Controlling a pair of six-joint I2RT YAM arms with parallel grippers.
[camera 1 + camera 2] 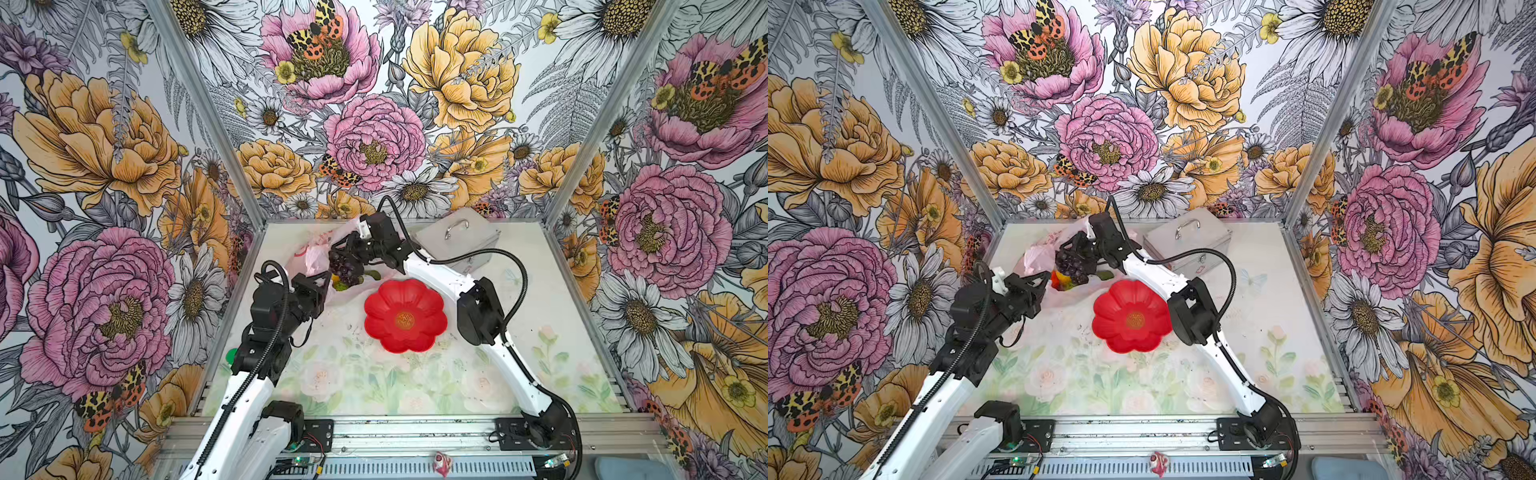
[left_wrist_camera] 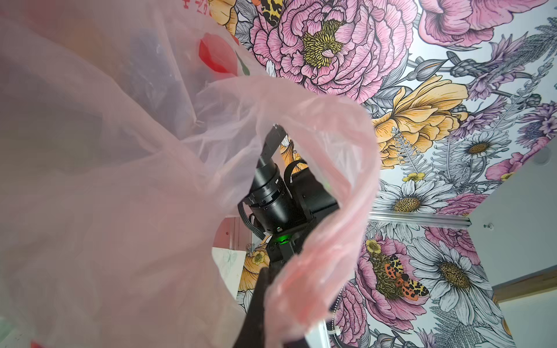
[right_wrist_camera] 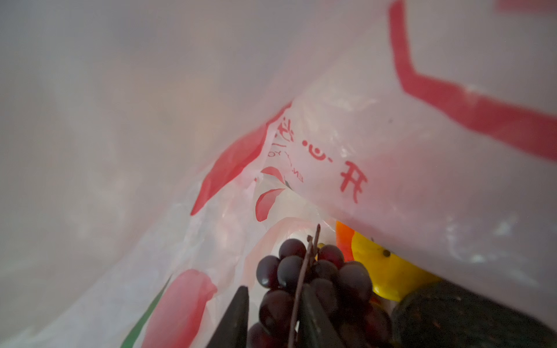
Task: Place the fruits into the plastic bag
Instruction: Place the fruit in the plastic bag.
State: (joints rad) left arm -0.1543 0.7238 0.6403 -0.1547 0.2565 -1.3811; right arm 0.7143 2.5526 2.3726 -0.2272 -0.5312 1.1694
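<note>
Far back on the bench point(image 1: 415, 386) lies one thin, floppy pale-pink plastic bag point(image 1: 313, 249), light and slippery, best held by its rim, where the left pincer point(image 1: 323, 286) is clenched. One purple grape bunch point(image 1: 345, 269) sits inside, between the sides of the right pincer point(image 3: 275, 293); squeezing or not, I cannot tell. One yellow-orange fruit point(image 3: 379, 271) and one dark avocado point(image 3: 452, 316) lie beside.

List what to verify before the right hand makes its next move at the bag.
1. The left hand is shut on the edge of the plastic bag: ok.
2. Bag mouth held open toward the right hand: ok.
3. The grape bunch is inside the bag: ok.
4. Grapes gripped or loose between the right fingers: cannot tell.
5. The red dish holds no fruit: ok.
</note>
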